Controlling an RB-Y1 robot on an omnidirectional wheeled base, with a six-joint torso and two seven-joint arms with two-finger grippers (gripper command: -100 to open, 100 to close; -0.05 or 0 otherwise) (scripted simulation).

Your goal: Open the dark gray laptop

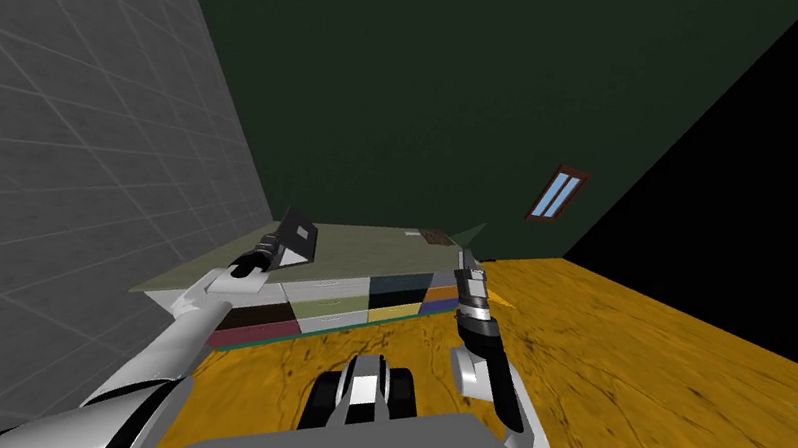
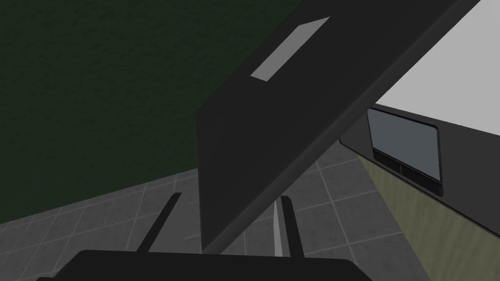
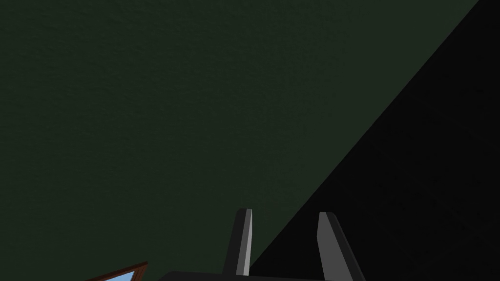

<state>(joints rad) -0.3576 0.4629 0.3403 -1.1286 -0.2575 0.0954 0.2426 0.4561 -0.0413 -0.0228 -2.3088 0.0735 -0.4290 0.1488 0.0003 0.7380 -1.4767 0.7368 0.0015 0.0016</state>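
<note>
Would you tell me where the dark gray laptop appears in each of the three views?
Head view: the dark gray laptop, lid raised, sits on the left end of the olive-green cabinet top, at the left gripper.
Left wrist view: its lid crosses the middle, with the touchpad beyond.
Right wrist view: not in it.
Shared landmark: the olive-green cabinet top, under the laptop in both.

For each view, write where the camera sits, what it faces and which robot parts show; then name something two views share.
Head view: on the head, looking steeply down and forward at a low cabinet; both forearms, left gripper and right gripper show.
Left wrist view: on the left hand, looking along its fingers at the laptop, its partly raised lid between them.
Right wrist view: on the right hand, facing a wall past its own fingers.
Shared: head and left wrist views both show the laptop.
</note>
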